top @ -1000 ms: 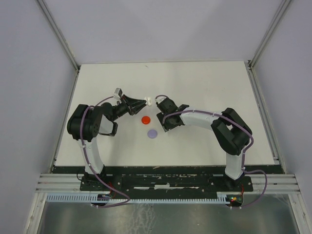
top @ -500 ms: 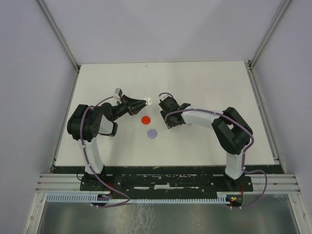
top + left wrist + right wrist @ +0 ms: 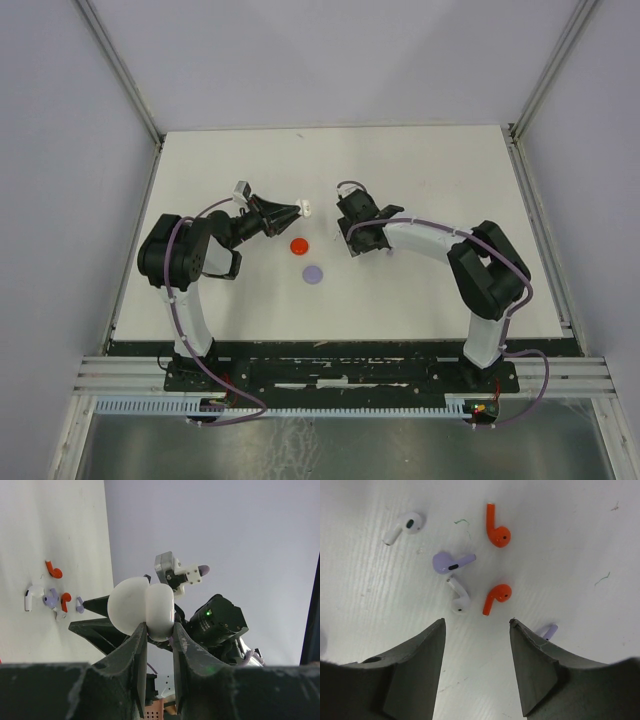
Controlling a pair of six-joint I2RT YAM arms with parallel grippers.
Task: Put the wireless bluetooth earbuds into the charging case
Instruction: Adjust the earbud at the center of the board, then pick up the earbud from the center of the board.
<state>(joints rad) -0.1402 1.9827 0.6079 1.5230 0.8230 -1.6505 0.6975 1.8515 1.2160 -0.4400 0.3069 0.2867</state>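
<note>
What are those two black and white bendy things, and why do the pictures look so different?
They are two robot arms bolted to a table. One picture looks down from above. The other two come from little cameras on each wrist. The left gripper is shut on a white charging case, lifted off the table. The right gripper is open above six tiny earbuds: two white, two red, two purple. A red disc and a purple disc lie between the arms.

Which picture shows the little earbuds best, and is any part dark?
Right wrist view: evenly lit, the earbuds sharp with faint shadows, the right gripper dim. Left wrist view: the white case bright in the left gripper, whose fingers look almost black. Top view: the earbuds too tiny to make out.
</note>
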